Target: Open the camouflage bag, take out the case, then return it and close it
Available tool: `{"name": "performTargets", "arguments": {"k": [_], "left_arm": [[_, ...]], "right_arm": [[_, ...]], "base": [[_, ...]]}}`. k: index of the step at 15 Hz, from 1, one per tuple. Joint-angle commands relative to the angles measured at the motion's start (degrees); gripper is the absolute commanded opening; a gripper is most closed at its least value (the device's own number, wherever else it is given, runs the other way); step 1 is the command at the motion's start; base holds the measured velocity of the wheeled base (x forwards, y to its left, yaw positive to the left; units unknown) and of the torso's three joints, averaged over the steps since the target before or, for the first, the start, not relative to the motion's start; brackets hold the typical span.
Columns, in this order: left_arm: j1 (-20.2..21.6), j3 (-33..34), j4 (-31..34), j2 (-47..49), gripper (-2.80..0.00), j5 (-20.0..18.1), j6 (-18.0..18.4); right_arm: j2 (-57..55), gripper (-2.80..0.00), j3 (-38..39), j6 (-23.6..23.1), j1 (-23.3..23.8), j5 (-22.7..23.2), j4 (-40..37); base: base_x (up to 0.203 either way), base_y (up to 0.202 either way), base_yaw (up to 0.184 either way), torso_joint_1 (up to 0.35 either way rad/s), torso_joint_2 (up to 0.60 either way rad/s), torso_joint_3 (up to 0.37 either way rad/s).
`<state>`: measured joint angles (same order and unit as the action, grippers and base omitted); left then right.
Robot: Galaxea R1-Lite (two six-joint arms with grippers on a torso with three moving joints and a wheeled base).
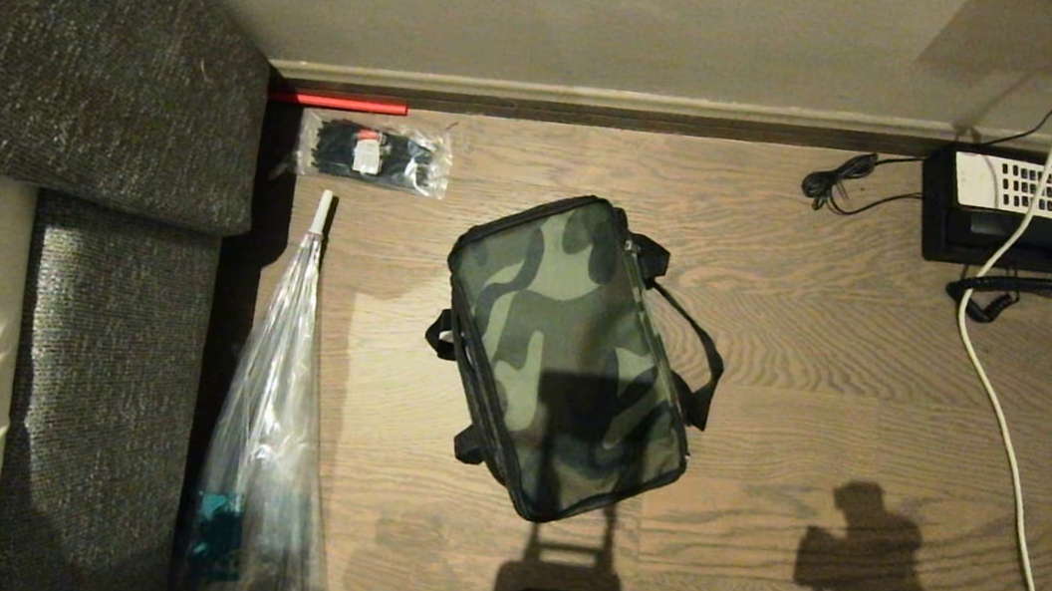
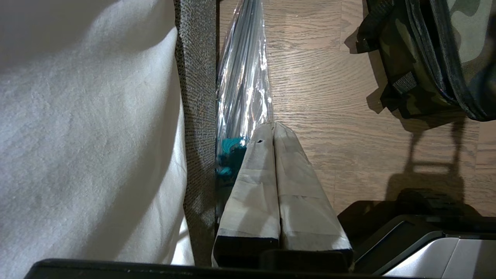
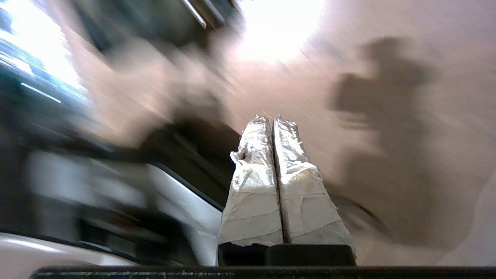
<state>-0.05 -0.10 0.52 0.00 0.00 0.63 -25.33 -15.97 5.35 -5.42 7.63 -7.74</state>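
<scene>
The camouflage bag (image 1: 569, 356) lies zipped shut on the wooden floor, slanted, with black straps at both sides. One corner of the bag (image 2: 422, 58) also shows in the left wrist view. The case is hidden. Neither arm shows in the head view. My left gripper (image 2: 274, 124) hangs shut and empty beside the sofa, well to the left of the bag. Low over the floor beside my base, my right gripper (image 3: 272, 117) is shut and empty, its surroundings blurred.
A dark sofa (image 1: 91, 81) with a white cover borders the left side. A clear plastic umbrella (image 1: 268, 435) lies along it, a small packet (image 1: 373, 154) behind it. A black desk phone (image 1: 1008, 209) with a white cable (image 1: 1003, 414) stands at the far right by the wall.
</scene>
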Motion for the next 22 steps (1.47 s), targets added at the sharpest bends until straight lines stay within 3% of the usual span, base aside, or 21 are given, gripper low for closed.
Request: {"name": "performTargets", "arguments": {"k": [1,3,4,8,22], "left_arm": [[-0.04,0.01,0.00,0.00,-2.80,0.00,-0.02],[-0.04,0.01,0.00,0.00,-2.80,0.00,-0.02],[-0.04,0.01,0.00,-0.04,-2.80,0.00,0.07],[-0.04,0.01,0.00,0.00,-2.80,0.00,0.07],[-0.04,0.01,0.00,-0.08,-2.80,0.00,-0.22]], "right_arm": [[14.09,-2.80,10.91,-6.85,5.60,-1.26,0.92],[16.97,-2.80,16.23,-8.57,6.33,-5.94,10.60],[18.75,-2.80,17.10,-8.27,6.24,-6.62,11.65],[24.98,-2.80,16.77,-4.34,5.51,-7.66,9.62],[24.98,-2.80,16.76,-4.47,5.51,-7.63,9.68]], "base": [[0.000,0.000,0.000,0.000,0.00,0.000],[0.000,0.000,0.000,0.000,0.00,0.000],[0.000,0.000,0.000,0.000,0.00,0.000],[0.000,0.000,0.000,0.000,0.00,0.000],[0.000,0.000,0.000,0.000,0.00,0.000]]}}
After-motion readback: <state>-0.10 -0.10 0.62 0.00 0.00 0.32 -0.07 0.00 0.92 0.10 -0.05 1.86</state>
